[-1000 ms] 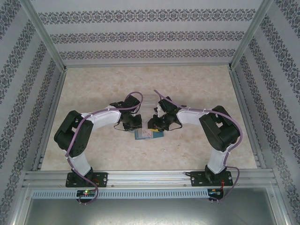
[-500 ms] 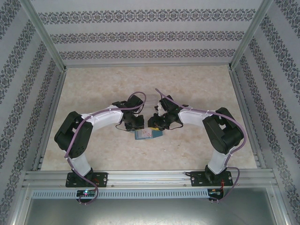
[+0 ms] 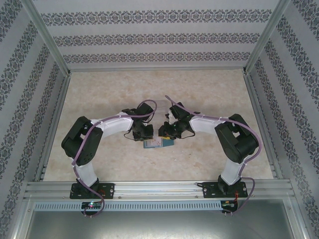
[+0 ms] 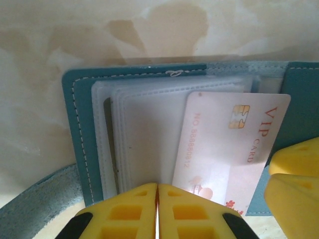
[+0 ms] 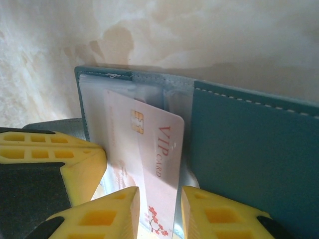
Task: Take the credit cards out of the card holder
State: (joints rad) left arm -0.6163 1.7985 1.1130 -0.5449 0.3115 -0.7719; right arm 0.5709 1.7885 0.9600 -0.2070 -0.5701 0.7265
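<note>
Since the earlier frame, the left arm has drawn its elbow inward, and the left gripper (image 3: 143, 134) has shifted slightly towards the right gripper (image 3: 167, 131). The small teal-blue bifold card holder (image 3: 155, 144) has not moved.

Top external view: both grippers point down at the beige marbled tabletop (image 3: 214, 99). The card holder lies open between them, just nearer the arm bases than their fingertips.

Left wrist view: the yellow fingers are pressed together with no gap, at the near edge of the stacked clear plastic sleeves (image 4: 144, 134). Whether a sleeve is pinched between them cannot be told. The open card holder lies flat directly ahead of the fingertips. A pale pink rectangular plastic card (image 4: 224, 149), printed "VIP CARD" with a gold chip, sits tilted and partly out of its sleeve. It lies ahead and to the right, and its near corner reaches the right gripper's fingers.

Right wrist view: the jaws stand partly apart and straddle the near end of the card. Firm contact with the pads cannot be confirmed. The teal cover lies ahead and to the right.
</note>
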